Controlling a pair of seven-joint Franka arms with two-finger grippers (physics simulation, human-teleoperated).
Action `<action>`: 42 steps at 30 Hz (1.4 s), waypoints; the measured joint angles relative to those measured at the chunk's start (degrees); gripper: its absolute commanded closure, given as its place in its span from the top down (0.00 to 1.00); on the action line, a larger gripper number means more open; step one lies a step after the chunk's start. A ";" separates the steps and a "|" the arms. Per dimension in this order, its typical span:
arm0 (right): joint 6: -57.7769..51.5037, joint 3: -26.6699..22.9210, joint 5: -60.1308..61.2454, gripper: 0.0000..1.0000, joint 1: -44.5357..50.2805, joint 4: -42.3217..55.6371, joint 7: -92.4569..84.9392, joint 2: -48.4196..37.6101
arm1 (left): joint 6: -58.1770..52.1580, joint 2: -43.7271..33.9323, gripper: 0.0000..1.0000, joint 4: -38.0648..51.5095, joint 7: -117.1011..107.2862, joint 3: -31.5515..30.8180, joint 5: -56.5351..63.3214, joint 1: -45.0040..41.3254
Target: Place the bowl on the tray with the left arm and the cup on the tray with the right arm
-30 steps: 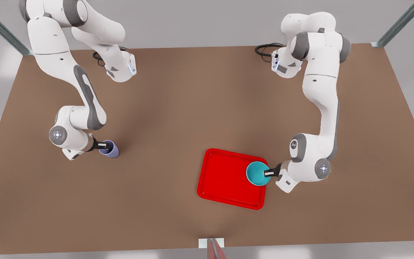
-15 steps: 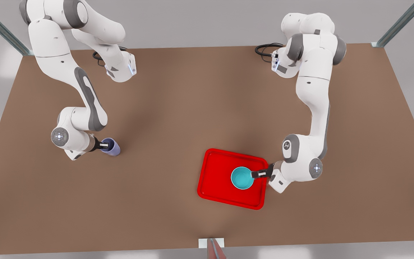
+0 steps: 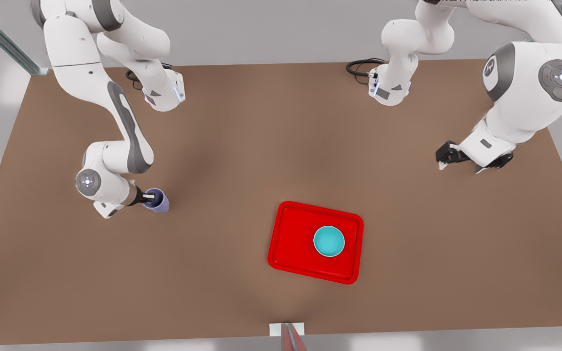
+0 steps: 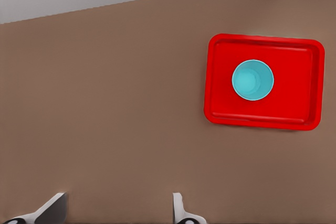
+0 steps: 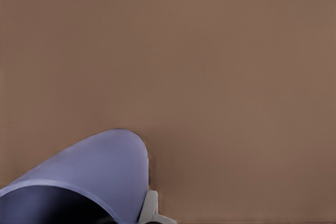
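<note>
The teal bowl (image 3: 329, 241) stands upright on the red tray (image 3: 293, 243), right of the tray's middle, with nothing touching it. From above, the left wrist view shows the bowl (image 4: 252, 80) on the tray (image 4: 220, 80). My left gripper (image 3: 444, 158) hangs open and high over the table at the front view's right, far from the tray; its fingertips (image 4: 177, 203) are spread wide. At the front view's left, my right gripper (image 3: 150, 197) is shut on the rim of the lavender cup (image 3: 159, 201). The cup (image 5: 100, 166) lies close in the right wrist view, one finger (image 5: 150, 209) against its outer wall.
The brown table (image 3: 242, 146) stretches bare between the cup and the tray. Both arm bases (image 3: 164, 95) stand at the far edge, each with a black cable (image 3: 359, 66). A small white fixture (image 3: 287, 329) sits at the near edge.
The left gripper let go of the bowl on the tray, opened, and rose away toward the front view's upper right. The right gripper and cup shifted slightly toward the tray.
</note>
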 measured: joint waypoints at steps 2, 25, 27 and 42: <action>-0.04 0.63 0.08 0.21 1.35 0.65 2.87 0.12 | -0.01 1.18 1.00 0.08 -0.75 -0.09 1.10 -0.46; -0.37 9.46 6.25 0.21 18.57 23.91 40.40 13.24 | -4.35 1.31 1.00 -0.18 -2.56 0.70 1.95 -0.30; -0.52 8.56 8.81 0.21 21.01 28.03 41.38 15.84 | -4.66 1.20 1.00 -0.18 -2.57 0.70 1.92 -0.28; -0.77 -0.60 9.35 0.21 39.60 53.70 61.39 35.88 | -4.50 1.52 1.00 -0.07 -2.39 1.23 1.84 0.02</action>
